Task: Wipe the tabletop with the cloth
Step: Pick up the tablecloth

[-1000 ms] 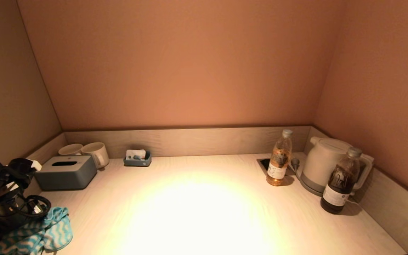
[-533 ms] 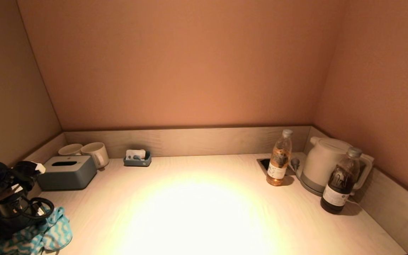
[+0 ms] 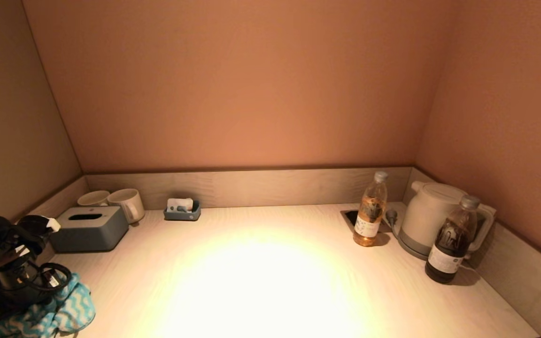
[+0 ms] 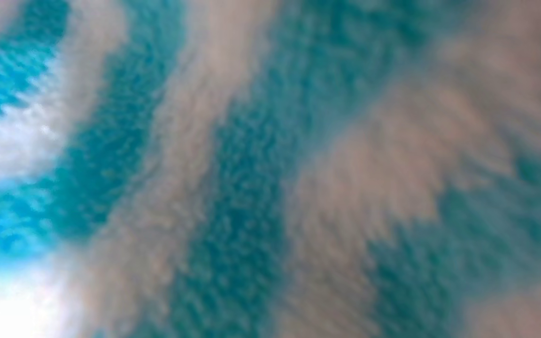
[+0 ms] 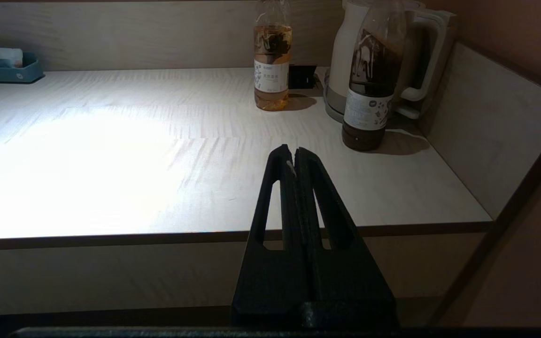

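Head view: the cloth (image 3: 71,307), soft, light and floppy, was bunched at the table's (image 3: 270,281) near-left corner under the left gripper (image 3: 14,293), its grip not discernible, so a gathered fold was judged best.

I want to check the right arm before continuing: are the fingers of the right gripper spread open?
No, in the right wrist view the right gripper has its two black fingers pressed together, holding nothing, before the tabletop edge.

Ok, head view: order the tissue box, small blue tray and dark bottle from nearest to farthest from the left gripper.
From the left gripper, on the cloth:
1. Tissue box, left side, just behind.
2. Small blue tray, back wall, left of centre.
3. Dark bottle, far right by the kettle.
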`<state>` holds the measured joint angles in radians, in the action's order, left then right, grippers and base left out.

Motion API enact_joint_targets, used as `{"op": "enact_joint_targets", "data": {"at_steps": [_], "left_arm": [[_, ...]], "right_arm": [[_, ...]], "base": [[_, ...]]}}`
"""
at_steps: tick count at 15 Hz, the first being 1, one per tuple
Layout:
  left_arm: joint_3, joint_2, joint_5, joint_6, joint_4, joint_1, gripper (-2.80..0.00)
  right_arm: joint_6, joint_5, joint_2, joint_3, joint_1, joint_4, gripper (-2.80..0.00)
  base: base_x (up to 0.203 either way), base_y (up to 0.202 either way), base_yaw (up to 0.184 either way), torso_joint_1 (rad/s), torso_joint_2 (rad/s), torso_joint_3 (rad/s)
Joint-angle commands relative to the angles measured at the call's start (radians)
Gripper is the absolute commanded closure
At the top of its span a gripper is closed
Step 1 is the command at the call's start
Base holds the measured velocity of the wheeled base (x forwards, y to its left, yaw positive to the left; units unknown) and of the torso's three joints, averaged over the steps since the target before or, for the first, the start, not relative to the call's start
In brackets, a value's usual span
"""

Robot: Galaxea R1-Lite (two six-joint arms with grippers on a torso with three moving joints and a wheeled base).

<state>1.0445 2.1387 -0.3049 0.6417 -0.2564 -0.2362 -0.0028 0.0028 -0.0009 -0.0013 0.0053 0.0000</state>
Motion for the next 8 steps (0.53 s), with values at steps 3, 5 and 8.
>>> {"op": "enact_joint_targets", "data": {"at_steps": [3,5,8], "left_arm": [[-0.003,-0.025,0.003,0.005,-0.002,0.0,0.0],[-0.009,-0.073,0.011,0.01,-0.009,0.002,0.0],[-0.009,-0.223,0.039,0.008,-0.04,0.016,0.0]], "right_arm": [[0.0,0.0,0.001,0.0,0.001,0.0,0.0],[0.0,0.0,0.001,0.0,0.001,0.0,0.0],[0.0,0.0,0.001,0.0,0.001,0.0,0.0]], "base": [[0.0,0.0,0.0,0.0,0.0,0.0],[0.0,0.0,0.0,0.0,0.0,0.0],[0.0,0.0,0.0,0.0,0.0,0.0]]}}
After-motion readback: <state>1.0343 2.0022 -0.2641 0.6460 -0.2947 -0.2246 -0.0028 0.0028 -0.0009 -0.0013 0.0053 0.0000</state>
